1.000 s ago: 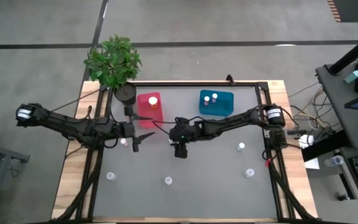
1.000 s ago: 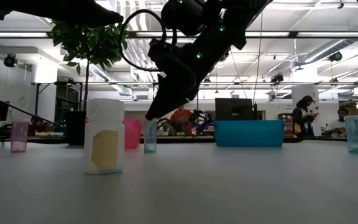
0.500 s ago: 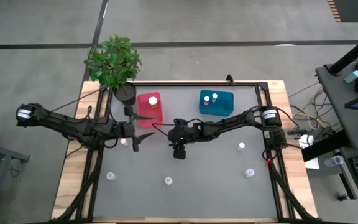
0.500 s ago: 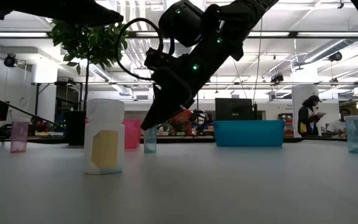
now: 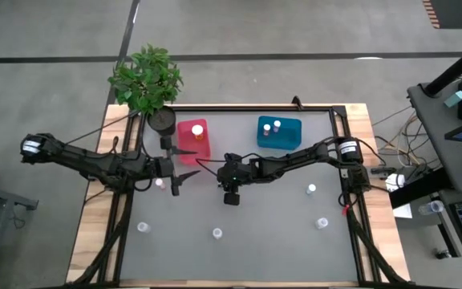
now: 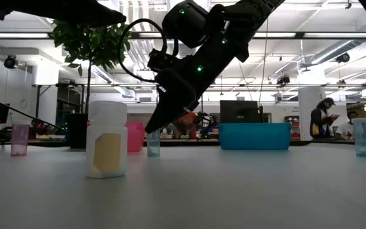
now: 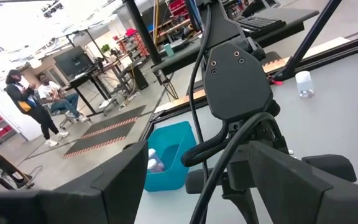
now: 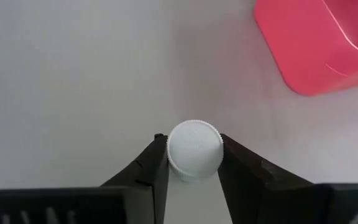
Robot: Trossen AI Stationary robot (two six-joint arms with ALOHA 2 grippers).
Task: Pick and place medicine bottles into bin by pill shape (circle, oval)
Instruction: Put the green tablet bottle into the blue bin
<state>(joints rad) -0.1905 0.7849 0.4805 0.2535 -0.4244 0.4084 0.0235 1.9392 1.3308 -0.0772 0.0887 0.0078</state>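
My right gripper (image 5: 230,191) points down at the table's middle, shut on a small medicine bottle with a white round cap (image 8: 195,151). In the low view this bottle (image 6: 153,144) stands upright under the fingers. My left gripper (image 5: 175,181) hangs open and empty beside a pinkish bottle (image 5: 160,183). The pink-red bin (image 5: 192,139) holds one bottle. The teal-blue bin (image 5: 279,133) holds two. Other bottles stand loose at the near left (image 5: 143,227), near middle (image 5: 217,233) and right (image 5: 322,223), (image 5: 311,189). My right gripper pinches the bottle's white cap by its ribbed rim (image 8: 169,151) between its two fingers, one on each side. The fingers (image 8: 154,163) come from above, pointing down. The bottle is upright, and its base (image 6: 153,154) looks to be on the table.
A potted plant (image 5: 146,80) in a dark round pot (image 5: 162,120) stands at the far left, by the pink-red bin. In the low view the near-middle bottle (image 6: 107,140) stands large in front. People sit and stand in the room beyond the table.
My right gripper has come down a little over the bottle and shifted slightly toward the table's left. The bottle has stayed upright where it was.
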